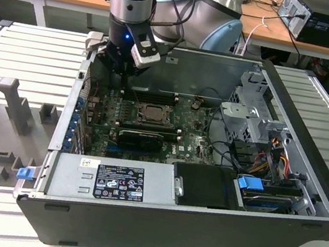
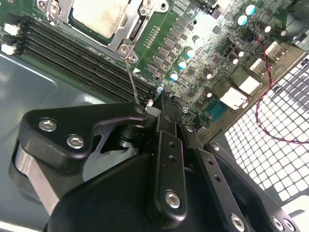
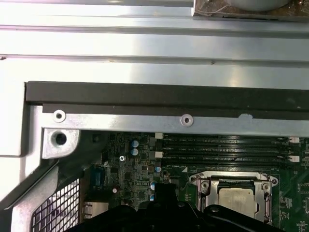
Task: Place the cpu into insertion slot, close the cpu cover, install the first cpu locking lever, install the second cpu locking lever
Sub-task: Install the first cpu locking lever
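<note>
The cpu lies flat in the insertion slot on the green board, pale tan in both wrist views. The silver cpu cover lies down around it, and the chip shows through the cover's window. A thin metal locking lever runs from the socket's corner out to the tip of my gripper. The lever's free end sits right beside the fingertips. The gripper hangs inside the case just behind the socket, its fingers shut together with nothing visible between them.
Black memory slots run between the socket and the case's back wall. A perforated panel and a red cable lie to one side. A long black card, the power supply and a drive cage fill the case.
</note>
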`<state>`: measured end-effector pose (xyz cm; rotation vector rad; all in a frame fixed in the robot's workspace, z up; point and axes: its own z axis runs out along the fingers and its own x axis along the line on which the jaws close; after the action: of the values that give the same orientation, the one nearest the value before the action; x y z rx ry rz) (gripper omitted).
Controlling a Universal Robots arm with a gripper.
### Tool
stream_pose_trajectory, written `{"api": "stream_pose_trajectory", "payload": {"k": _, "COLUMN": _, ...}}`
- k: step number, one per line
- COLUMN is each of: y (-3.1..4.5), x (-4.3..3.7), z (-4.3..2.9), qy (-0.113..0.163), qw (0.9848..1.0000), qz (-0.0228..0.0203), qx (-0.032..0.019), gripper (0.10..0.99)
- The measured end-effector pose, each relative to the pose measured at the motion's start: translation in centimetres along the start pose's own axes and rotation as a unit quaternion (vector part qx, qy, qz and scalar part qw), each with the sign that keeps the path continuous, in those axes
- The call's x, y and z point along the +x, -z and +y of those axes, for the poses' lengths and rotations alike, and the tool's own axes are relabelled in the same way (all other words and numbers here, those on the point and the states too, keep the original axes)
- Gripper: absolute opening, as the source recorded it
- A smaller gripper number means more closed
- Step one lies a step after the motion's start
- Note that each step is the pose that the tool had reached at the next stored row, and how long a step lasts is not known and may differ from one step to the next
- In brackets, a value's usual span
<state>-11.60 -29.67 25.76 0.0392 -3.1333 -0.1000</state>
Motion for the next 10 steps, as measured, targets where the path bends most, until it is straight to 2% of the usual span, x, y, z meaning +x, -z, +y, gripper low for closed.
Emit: {"api": "stream_pose_trajectory", "payload": {"k": 10, "y": -0.02, "x": -0.24, "z": 0.14, "qy": 0.0, "qw": 1.0, "qz": 0.0001, "qx": 0.0, "gripper": 0.106}}
